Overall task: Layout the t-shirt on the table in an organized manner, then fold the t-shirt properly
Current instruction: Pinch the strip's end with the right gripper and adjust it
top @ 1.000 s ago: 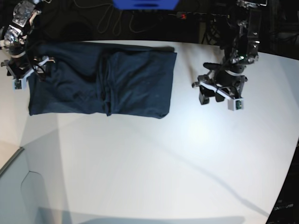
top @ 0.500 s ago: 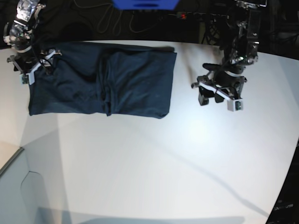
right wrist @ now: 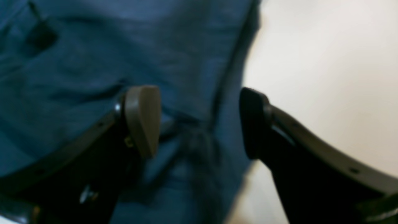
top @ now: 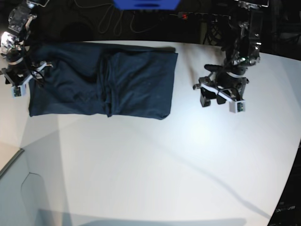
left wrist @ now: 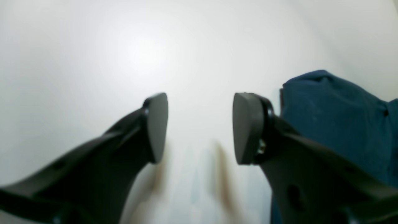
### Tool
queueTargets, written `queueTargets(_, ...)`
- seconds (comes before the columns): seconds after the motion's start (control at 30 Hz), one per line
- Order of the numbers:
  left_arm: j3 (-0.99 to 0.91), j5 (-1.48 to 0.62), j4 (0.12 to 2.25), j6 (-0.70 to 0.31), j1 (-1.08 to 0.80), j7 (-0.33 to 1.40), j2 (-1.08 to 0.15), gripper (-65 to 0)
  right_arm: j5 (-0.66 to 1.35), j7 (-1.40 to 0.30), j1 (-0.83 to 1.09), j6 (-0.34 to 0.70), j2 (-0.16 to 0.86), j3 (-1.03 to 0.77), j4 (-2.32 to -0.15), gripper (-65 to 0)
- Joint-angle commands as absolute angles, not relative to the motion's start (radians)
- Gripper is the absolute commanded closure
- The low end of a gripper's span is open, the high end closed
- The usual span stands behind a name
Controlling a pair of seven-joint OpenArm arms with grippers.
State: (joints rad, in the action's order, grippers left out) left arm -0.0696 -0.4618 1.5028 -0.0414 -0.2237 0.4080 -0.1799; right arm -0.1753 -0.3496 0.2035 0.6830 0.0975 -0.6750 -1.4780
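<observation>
The dark navy t-shirt (top: 101,80) lies as a flat rectangle at the back left of the white table (top: 155,160), with a front-to-back fold ridge near its middle. My right gripper (top: 32,73) is open over the shirt's left edge. In the right wrist view the right gripper (right wrist: 199,121) is empty and straddles the edge of the cloth (right wrist: 93,62), with bare table (right wrist: 326,77) beside it. My left gripper (top: 212,100) is open and empty over bare table, to the right of the shirt. In the left wrist view the left gripper (left wrist: 200,127) has a corner of the shirt (left wrist: 335,118) beside its right finger.
A blue object (top: 146,4) and cables (top: 108,21) lie beyond the table's far edge in the dark. The table's curved edge (top: 289,183) runs down the right side. A grey surface (top: 14,188) adjoins the table at the lower left.
My right arm swung up along the shirt's left edge, then came back down and to the left. It stayed open throughout. The left arm and the shirt have not visibly moved.
</observation>
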Motion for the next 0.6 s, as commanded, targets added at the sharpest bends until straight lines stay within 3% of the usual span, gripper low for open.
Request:
queueTargets(0.0, -0.071, -0.469, 1.518, -0.047, -0.217, 0.387, -0.183, -32.6, -0.168, -0.340, 0.203, 0.698, 0.110, -0.680, -1.472, -39.9)
queueTargets(0.57, -0.071, -0.467, 1.518, -0.047, -0.217, 0.387, -0.183, -32.6, -0.168, -0.337, 0.104, 0.698, 0.193, -0.679, -1.190, -40.0)
